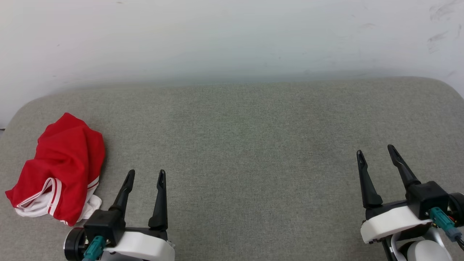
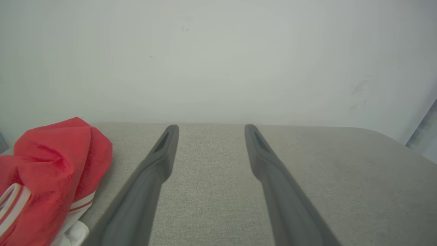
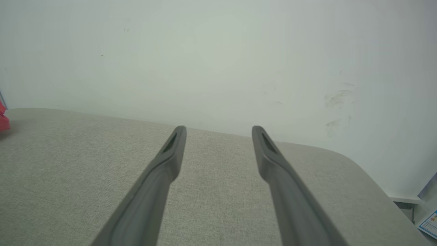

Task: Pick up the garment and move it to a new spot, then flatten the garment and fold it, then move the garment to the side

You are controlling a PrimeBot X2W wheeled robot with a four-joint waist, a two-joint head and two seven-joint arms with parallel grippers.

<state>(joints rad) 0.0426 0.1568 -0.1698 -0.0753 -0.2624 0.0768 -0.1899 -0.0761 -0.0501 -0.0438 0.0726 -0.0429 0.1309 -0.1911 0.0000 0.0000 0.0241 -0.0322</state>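
Note:
The garment lies crumpled in a red heap at the left end of the grey cushioned surface, with white sleeve cloth and red-white striped trim showing at its near edge; its print is hidden in the folds. My left gripper stands open just right of the heap, apart from it, nothing between its fingers. In the left wrist view the garment bulges at the lower left beside the open left gripper. My right gripper is open far to the right, also seen as the right gripper. A red sliver of the garment shows at that view's left edge.
The grey fabric surface has rounded corners and backs against a pale wall. Its wide middle stretch lies between my two grippers. A dark gap and a small printed label show past its right end.

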